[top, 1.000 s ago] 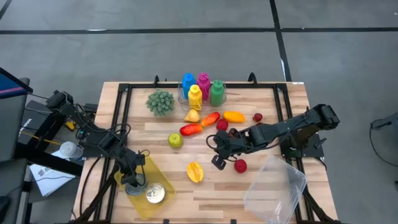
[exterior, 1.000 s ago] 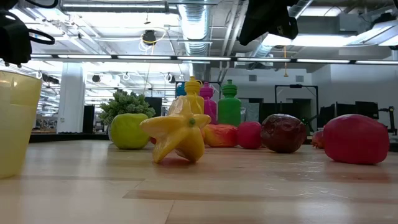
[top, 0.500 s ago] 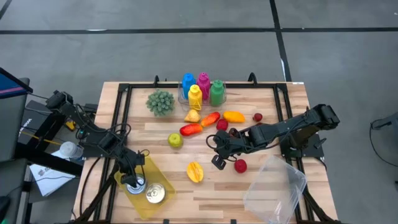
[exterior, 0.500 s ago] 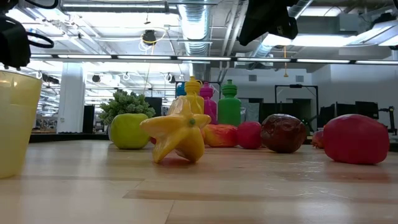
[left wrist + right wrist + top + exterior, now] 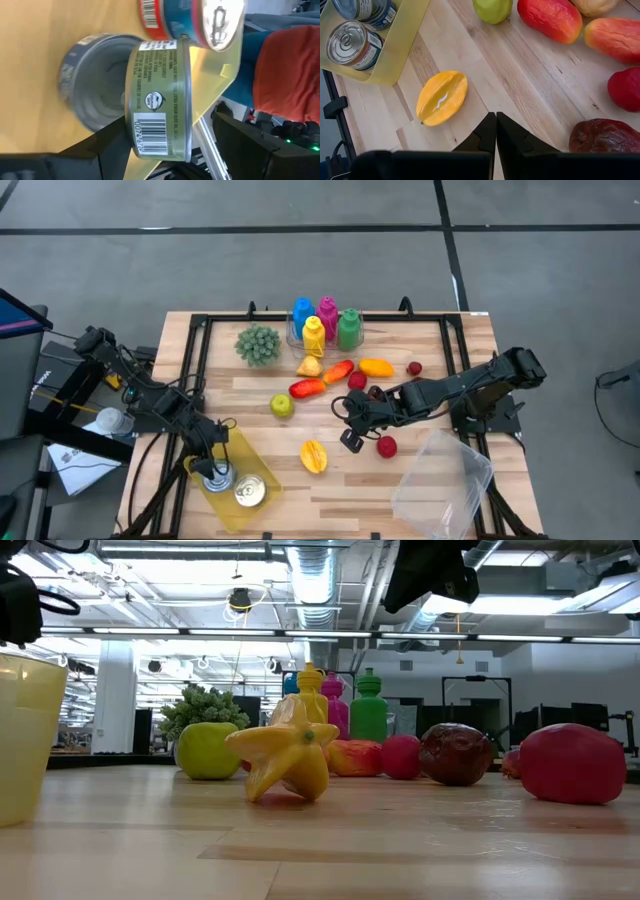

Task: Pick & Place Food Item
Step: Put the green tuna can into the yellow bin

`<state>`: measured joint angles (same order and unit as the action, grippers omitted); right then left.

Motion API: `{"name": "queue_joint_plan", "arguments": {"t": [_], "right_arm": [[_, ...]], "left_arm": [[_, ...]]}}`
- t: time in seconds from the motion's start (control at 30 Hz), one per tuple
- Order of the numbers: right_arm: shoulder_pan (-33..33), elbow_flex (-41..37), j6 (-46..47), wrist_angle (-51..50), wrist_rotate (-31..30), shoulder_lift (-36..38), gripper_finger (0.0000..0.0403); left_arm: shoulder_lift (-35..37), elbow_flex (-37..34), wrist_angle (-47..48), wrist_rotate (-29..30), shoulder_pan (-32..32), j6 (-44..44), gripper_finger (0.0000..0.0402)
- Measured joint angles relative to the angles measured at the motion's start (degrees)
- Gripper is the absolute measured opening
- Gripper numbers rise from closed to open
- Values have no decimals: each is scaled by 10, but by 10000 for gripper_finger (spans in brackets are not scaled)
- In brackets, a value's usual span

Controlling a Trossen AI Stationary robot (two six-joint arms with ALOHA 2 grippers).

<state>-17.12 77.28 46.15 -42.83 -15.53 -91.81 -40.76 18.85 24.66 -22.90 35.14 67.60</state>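
The left gripper (image 5: 208,470) is held over the yellow tray (image 5: 262,470), jaws open around a can (image 5: 160,100), partly hidden from above. The right gripper (image 5: 495,131) is shut, empty, near the starfruit (image 5: 313,455) on the bench (image 5: 440,380).

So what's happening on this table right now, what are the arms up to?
The left gripper is open over the yellow bin, right at a flat can lying there beside a second can; it is not gripping it. The right gripper is shut and empty, above the table near the yellow starfruit and a red fruit. Other toy produce, coloured bottles and a clear container sit around the wooden table.
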Motion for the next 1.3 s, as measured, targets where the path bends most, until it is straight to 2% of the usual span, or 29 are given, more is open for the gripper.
{"name": "queue_joint_plan", "arguments": {"t": [0.43, 1.3], "right_arm": [[0, 0, 9, 0, 0, 0, 8], [-1, 0, 19, 0, 1, 0, 8]], "left_arm": [[28, 0, 26, -11, -30, -9, 260], [44, 0, 71, -50, -30, -4, 260]]}}
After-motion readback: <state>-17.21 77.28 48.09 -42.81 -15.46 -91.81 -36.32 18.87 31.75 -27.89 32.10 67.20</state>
